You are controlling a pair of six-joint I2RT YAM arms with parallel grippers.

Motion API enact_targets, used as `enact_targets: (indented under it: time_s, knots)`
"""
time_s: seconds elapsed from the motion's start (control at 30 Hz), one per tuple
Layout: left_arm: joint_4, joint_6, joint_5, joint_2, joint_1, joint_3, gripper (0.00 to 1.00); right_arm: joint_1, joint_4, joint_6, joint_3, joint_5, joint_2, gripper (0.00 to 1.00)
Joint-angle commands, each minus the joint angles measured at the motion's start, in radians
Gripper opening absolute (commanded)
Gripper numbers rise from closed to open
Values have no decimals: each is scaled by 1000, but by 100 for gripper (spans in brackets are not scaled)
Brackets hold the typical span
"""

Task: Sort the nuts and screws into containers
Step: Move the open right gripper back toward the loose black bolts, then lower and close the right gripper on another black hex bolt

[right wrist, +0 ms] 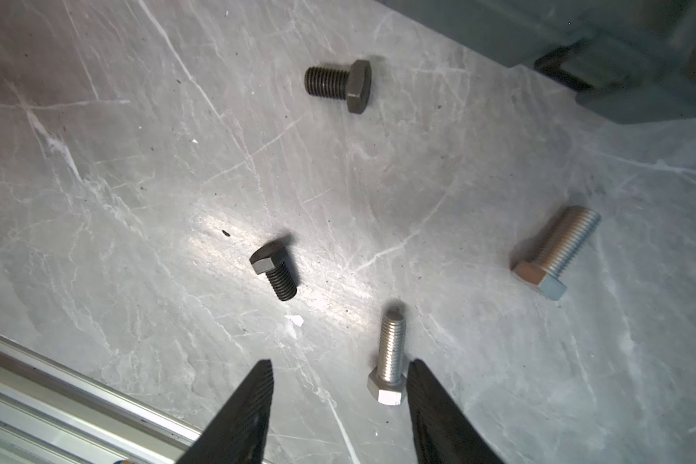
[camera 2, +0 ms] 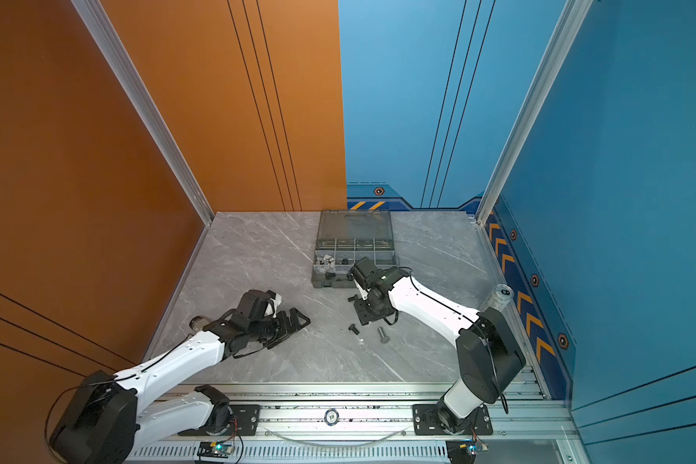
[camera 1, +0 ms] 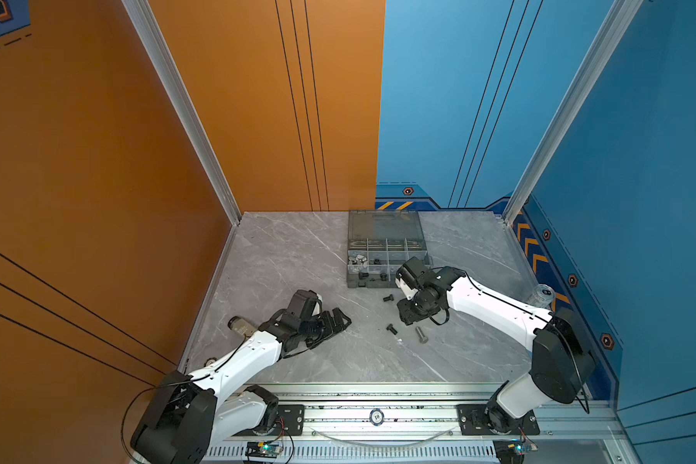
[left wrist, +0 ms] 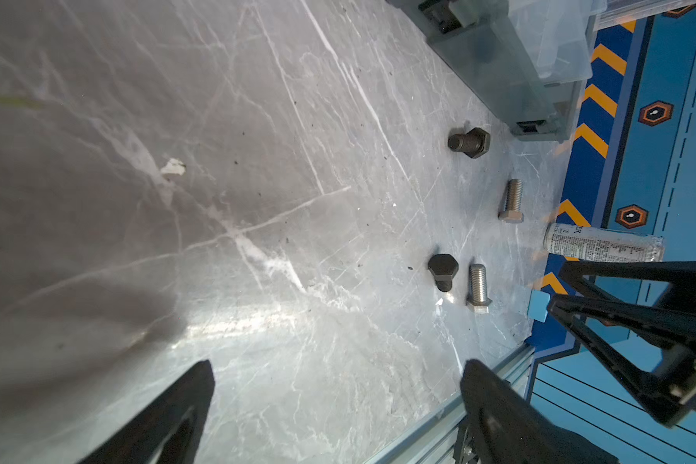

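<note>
Well: right gripper (right wrist: pixel 340 363) parted, empty, well above silver screw (right wrist: pixel 390 361) on bench (camera 1: pixel 298 257) in front of organizer box (camera 1: pixel 384 225). Centre jaws on shank, lower squarely, close gently lest it roll. Left gripper (left wrist: pixel 338 367) spread wide, idle.

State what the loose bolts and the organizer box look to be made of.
Black bolts: likely steel with a dull dark coating; matte, cut threads. Silver bolts: bare or plated steel, probably; bright glints on threads. Organizer box: smoky translucent plastic; light passes through its walls.
</note>
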Motion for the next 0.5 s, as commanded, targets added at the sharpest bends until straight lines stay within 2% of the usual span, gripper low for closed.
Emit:
enact_targets:
  time_s: [0.0,0.47]
  knots:
    - [-19,-9,-24,-9,-13,15,98,7,-26,-40,-11,-9,-10,58]
    - [-13,-8,-32,-2,-20,10,98,109,7,-85,5,-6,70,59]
